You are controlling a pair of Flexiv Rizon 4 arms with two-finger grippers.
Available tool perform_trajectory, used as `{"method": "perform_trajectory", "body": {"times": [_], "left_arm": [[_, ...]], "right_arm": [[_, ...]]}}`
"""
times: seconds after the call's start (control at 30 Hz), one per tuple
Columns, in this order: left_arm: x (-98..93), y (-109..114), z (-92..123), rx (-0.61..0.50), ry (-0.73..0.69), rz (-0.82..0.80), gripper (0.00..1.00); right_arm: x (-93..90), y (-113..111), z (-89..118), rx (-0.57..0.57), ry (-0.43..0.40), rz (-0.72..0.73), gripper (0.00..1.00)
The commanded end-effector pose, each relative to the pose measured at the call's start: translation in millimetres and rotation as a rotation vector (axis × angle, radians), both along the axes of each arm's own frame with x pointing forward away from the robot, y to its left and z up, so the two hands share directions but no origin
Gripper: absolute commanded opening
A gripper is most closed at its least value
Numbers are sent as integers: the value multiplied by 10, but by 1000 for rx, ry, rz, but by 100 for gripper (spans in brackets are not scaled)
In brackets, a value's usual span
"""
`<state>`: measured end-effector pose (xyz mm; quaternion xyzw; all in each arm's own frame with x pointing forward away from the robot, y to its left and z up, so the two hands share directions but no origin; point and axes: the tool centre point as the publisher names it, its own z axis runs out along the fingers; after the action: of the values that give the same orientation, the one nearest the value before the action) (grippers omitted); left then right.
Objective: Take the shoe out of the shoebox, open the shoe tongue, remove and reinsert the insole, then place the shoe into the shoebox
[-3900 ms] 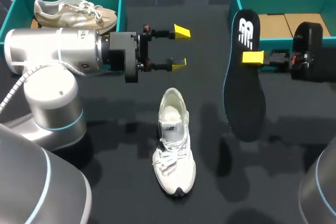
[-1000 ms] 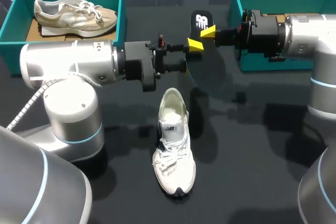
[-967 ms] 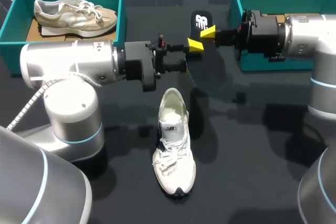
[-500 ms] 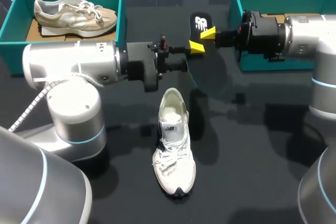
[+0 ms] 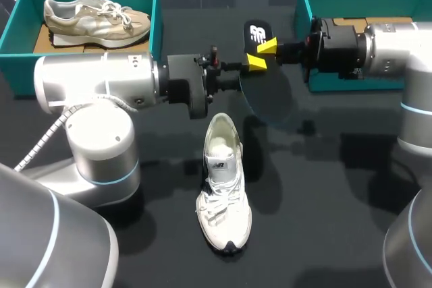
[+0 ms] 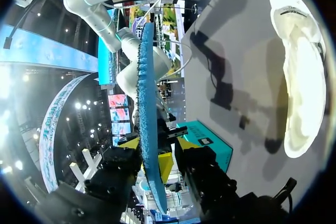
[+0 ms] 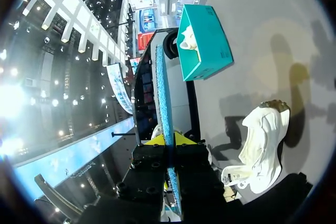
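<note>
Left arm [image 5: 94,85]: thick silver-grey cylinder links with rounded joint housings. Thin pale-blue ring [image 5: 108,179] at the joint seam. Small dark markings [image 5: 131,62] on the forearm shell. Grey cable [image 5: 44,141] runs off its side. The wrist ends in a black block [image 5: 185,87] with a small red part on top.

Right arm [image 5: 398,45]: same silver shell, same blue seam line, black wrist collar [image 5: 334,48].

Left gripper [image 6: 156,167] and right gripper [image 7: 169,140]: black blocky bodies, round screw heads [image 7: 122,186], yellow wedge tips.
</note>
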<state>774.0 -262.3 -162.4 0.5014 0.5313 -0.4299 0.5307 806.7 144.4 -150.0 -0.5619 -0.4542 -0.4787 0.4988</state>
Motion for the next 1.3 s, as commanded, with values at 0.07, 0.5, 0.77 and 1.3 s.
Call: {"method": "perform_trajectory", "body": {"times": [0.07, 0.5, 0.77, 1.3], "left_arm": [[17, -71, -11, 5, -3, 3, 29], [10, -69, -25, 3, -15, -3, 0], [-16, 107, 46, -6, -12, 0, 0], [-20, 830, 153, 19, 37, 32, 0]], "right_arm": [[0, -1, -8, 0, 2, -1, 0], [0, -24, -4, 5, 3, -4, 0], [-78, -92, 23, 9, -6, -16, 100], [-382, -393, 39, 0, -58, 23, 100]]}}
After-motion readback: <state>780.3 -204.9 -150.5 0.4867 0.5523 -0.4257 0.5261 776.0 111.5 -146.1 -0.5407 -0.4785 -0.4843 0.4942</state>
